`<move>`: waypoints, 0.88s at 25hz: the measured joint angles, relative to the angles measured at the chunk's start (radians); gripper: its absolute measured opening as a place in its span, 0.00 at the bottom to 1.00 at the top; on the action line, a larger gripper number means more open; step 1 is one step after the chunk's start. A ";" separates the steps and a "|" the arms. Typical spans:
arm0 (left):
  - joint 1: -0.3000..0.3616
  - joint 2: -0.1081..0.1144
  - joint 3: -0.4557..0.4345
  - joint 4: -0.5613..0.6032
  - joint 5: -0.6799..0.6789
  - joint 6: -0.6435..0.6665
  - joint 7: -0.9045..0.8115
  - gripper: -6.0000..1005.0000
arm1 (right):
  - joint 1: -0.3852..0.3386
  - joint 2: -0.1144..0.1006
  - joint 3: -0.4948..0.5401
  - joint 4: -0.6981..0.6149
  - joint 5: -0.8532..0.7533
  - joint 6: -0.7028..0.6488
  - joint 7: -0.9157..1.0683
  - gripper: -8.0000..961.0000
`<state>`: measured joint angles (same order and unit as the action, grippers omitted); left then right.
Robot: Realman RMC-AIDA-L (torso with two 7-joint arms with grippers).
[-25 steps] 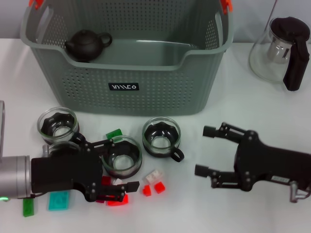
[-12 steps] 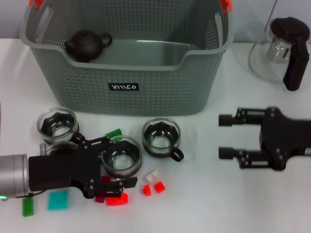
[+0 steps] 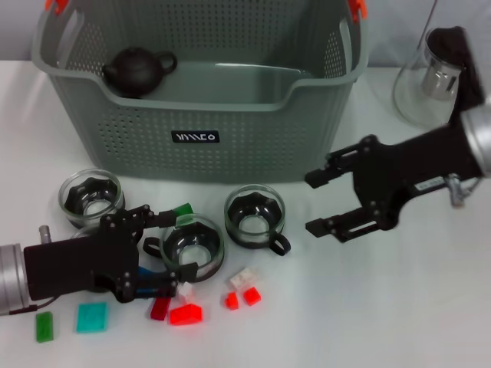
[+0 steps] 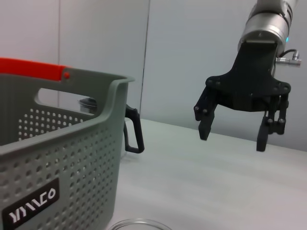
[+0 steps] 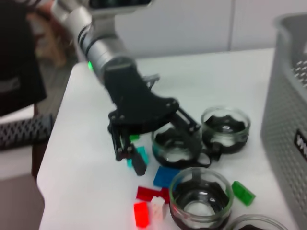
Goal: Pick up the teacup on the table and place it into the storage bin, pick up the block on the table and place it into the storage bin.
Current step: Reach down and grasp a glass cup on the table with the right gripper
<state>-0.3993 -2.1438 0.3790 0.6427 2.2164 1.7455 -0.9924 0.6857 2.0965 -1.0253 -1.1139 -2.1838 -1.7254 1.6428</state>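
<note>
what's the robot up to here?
It is clearing glass teacups and small blocks from the table into the storage bin. The left gripper is a little above the table, jaws open beside the middle teacup, holding nothing. The right gripper hangs open in the air right of the bin, near another teacup. Four teacups are in view on the table. The bin holds only a dark teapot.

I see a grey-green perforated storage bin with orange handle ends, and red blocks just beside my black left gripper.
</note>
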 joint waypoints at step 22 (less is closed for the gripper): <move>0.004 -0.004 -0.034 -0.022 0.000 -0.022 0.000 0.88 | 0.101 0.012 -0.639 0.092 -0.040 0.475 0.205 0.76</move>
<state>-0.3957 -2.1476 0.3451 0.6204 2.2166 1.7238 -0.9924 0.7868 2.1090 -1.6647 -1.0218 -2.2240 -1.2500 1.8483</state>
